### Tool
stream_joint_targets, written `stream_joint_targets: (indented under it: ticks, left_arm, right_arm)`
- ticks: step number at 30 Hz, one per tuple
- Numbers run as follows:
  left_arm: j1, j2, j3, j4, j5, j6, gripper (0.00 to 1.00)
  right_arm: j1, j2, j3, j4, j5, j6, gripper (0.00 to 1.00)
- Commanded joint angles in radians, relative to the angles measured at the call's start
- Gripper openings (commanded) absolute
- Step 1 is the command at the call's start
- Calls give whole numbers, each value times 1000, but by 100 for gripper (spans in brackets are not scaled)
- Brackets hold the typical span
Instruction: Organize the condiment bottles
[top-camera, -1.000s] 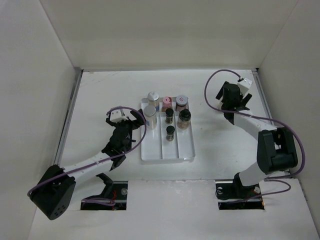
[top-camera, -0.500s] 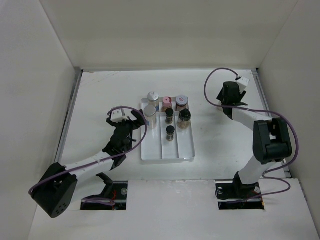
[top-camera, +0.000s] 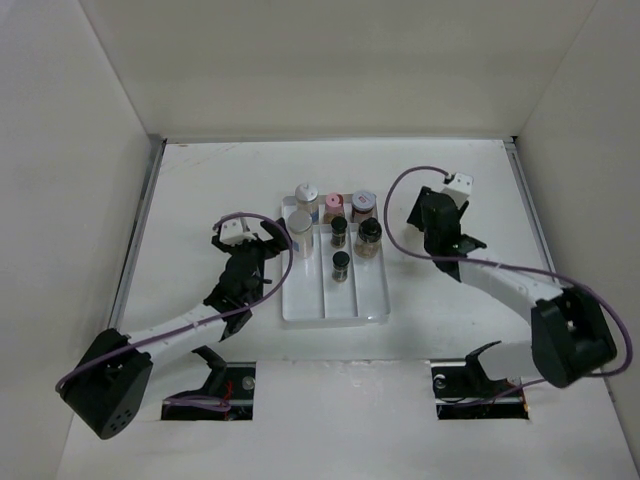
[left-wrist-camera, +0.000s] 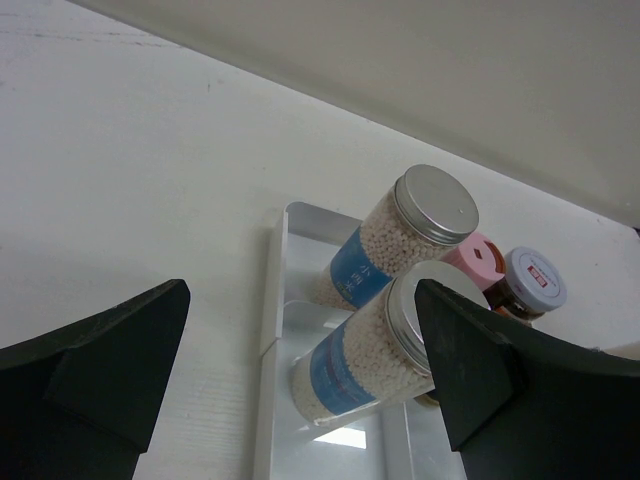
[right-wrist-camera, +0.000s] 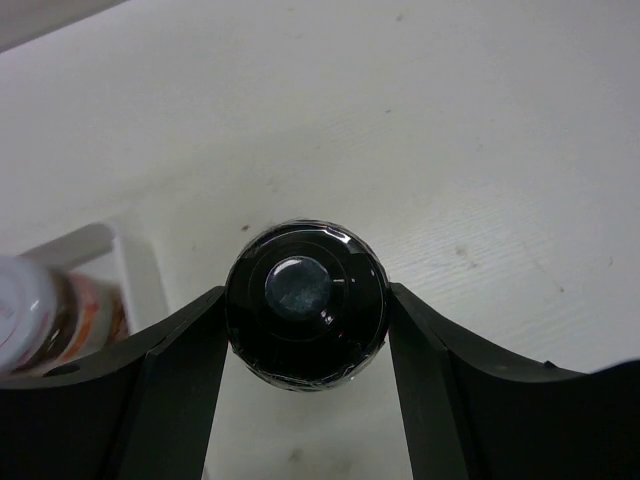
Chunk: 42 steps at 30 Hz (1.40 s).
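Bottles, eight counted. One, the eighth bottle (right-wrist-camera: 305, 315), has a black cap and sits upright between the fingers of the right end effector (right-wrist-camera: 307, 293), off the tray (top-camera: 335, 305) to its right. Whether it rests on the tabletop (top-camera: 200, 180) cannot be told.

Seven stand upright in the tray:
- Left compartment: two pellet jars (left-wrist-camera: 432, 205) with silver lids.
- Middle: one pink-capped bottle (top-camera: 334, 203) and two small black-capped bottles (top-camera: 341, 264).
- Right: one brown jar (top-camera: 362, 203) with a pale cap and one dark-capped jar (top-camera: 370, 235).

Arms, two.
- Right arm (top-camera: 500, 285): stretched from its base toward the tray's far right side. Its end effector points mostly sideways, tilted a little down, at the bottle, fingers closed against both sides.
- Left arm (top-camera: 180, 325): reaches to the tray's left edge. The left end effector (left-wrist-camera: 300, 295) is spread wide and holds nothing, with the pellet jars just beyond it.
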Motion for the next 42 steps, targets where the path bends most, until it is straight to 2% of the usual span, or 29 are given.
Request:
stream_joint_targets:
  ticks: [1, 8, 15, 23, 33, 35, 37, 39, 42]
  left_arm:
    - [5, -29, -6, 37, -2, -16, 100]
    - [8, -14, 30, -15, -14, -56, 100]
    - [80, -29, 73, -176, -8, -176, 100]
    - [144, -21, 139, -380, -17, -246, 100]
    - [186, 2, 166, -432, -10, -272, 100]
    - [183, 2, 183, -463, -6, -271, 100]
    - [171, 5, 191, -480, -17, -271, 100]
    - [175, 21, 208, -490, -5, -271, 100]
    - [164, 28, 244, -556, -3, -268, 100]
  right_arm:
    - [74, -182, -73, 29, 92, 8, 52]
    - [302, -428, -165, -173, 128, 43, 52]
    - [577, -466, -142, -243, 120, 74, 50]
    - [627, -364, -156, -120, 48, 72, 51]
    - [627, -262, -208, -3, 33, 57, 55]
    - [627, -252, -216, 7, 27, 54, 62]
    - [630, -249, -214, 6, 31, 39, 81]
    - [631, -268, -211, 0, 39, 25, 97]
    - [628, -330, -205, -3, 51, 14, 100]
